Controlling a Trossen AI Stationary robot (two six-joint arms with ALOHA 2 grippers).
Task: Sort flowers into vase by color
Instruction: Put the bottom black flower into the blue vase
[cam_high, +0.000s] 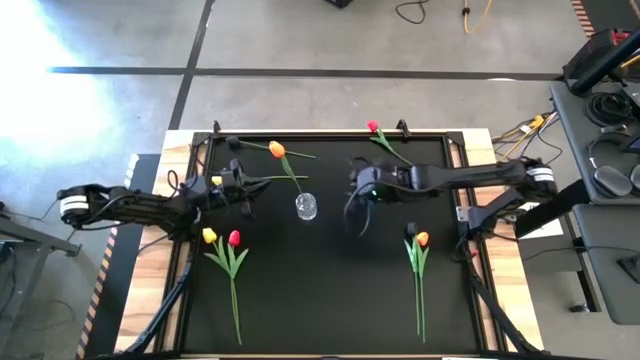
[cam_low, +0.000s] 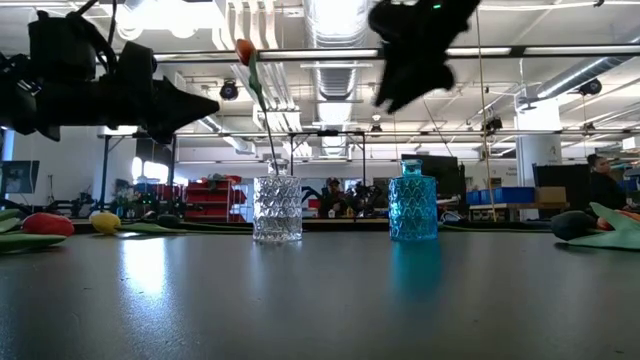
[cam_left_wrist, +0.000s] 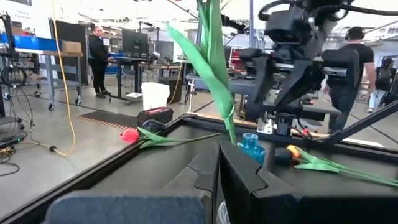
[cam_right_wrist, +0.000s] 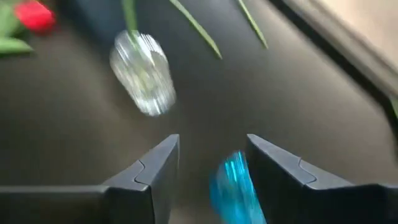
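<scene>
An orange tulip stands with its stem in the clear glass vase, leaning toward the far edge; the low view shows the orange tulip above the clear vase. My left gripper hangs shut above the table, left of this vase. In the left wrist view the tulip's stem and leaves rise beyond my fingers. A yellow tulip lies on the table under my left arm. My right gripper is open and empty, high above the blue vase. In the low view the blue vase stands right of the clear one.
A yellow and a red tulip lie near left. Two more, one of them orange, lie near right. Another red tulip lies by the far edge. Raised rails frame the black table. People stand in the room behind.
</scene>
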